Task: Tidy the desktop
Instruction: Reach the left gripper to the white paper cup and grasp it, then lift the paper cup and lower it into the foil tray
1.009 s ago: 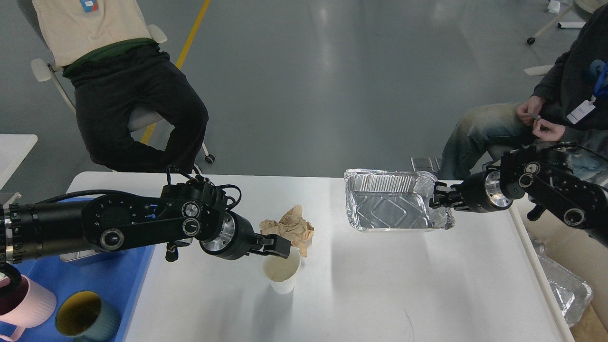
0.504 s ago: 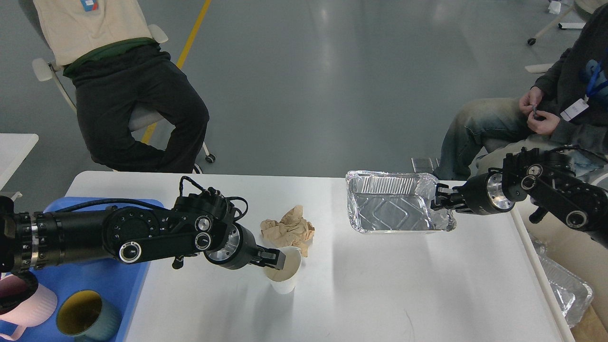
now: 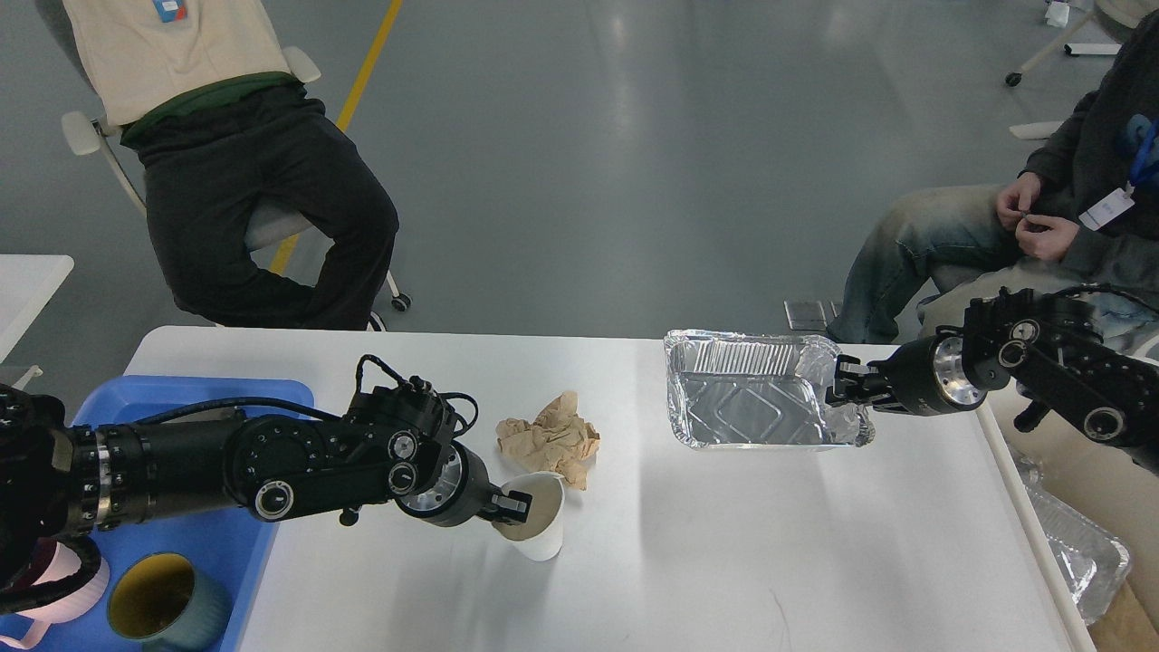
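Note:
The white desktop [image 3: 724,543] holds a white paper cup [image 3: 543,534] and a crumpled brown paper [image 3: 550,439] just behind it, with an empty foil tray [image 3: 724,355] held above the back right. My left gripper [image 3: 512,509] is shut on the cup's left rim, and the cup leans toward it. My right gripper [image 3: 840,395] is shut on the foil tray's right rim, near the desktop's right edge.
A blue plastic tray [image 3: 195,391] at the left holds a pink mug [image 3: 59,580] and a teal mug [image 3: 158,602]. More foil trays [image 3: 1082,543] lie below the right edge. Two people sit beyond the far edge. A small white table corner [image 3: 32,276] is at far left.
My left gripper dropped from above the cup and closed on its rim, tilting it. My right gripper moved the foil tray slightly right and toward me.

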### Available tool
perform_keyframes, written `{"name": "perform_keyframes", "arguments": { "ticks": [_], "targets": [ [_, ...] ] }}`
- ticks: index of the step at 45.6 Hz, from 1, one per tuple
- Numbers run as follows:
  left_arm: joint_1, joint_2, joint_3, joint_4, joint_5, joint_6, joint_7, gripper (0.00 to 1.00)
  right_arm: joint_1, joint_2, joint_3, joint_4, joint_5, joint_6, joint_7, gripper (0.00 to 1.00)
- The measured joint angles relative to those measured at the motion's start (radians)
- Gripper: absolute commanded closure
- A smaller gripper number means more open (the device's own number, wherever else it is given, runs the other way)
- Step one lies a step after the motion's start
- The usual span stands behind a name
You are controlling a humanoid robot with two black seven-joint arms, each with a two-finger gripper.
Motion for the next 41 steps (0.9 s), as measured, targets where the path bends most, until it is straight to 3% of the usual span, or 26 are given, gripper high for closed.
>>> {"name": "perform_keyframes", "arguments": {
  "ticks": [17,26,33,41],
  "targets": [
    [-0.044,0.039,-0.026,-0.030,-0.011,-0.105,0.001,1.00,0.000,0.005,0.000,-0.002,0.000,0.000,0.000,1.00],
    [-0.133,0.120,-0.140,-0.137,-0.049,-0.276,0.023,1.00,-0.005,0.003,-0.001,-0.004,-0.002,0.000,0.000,1.00],
    [-0.324,0.180,-0.215,-0.227,-0.193,-0.407,0.051,1.00,-0.008,0.003,-0.002,-0.003,-0.002,0.000,0.000,1.00],
    [-0.633,0.186,-0.219,-0.201,-0.442,-0.510,0.053,0.99,-0.008,0.004,-0.002,-0.002,-0.002,0.000,-0.001,1.00]
  ]
}}
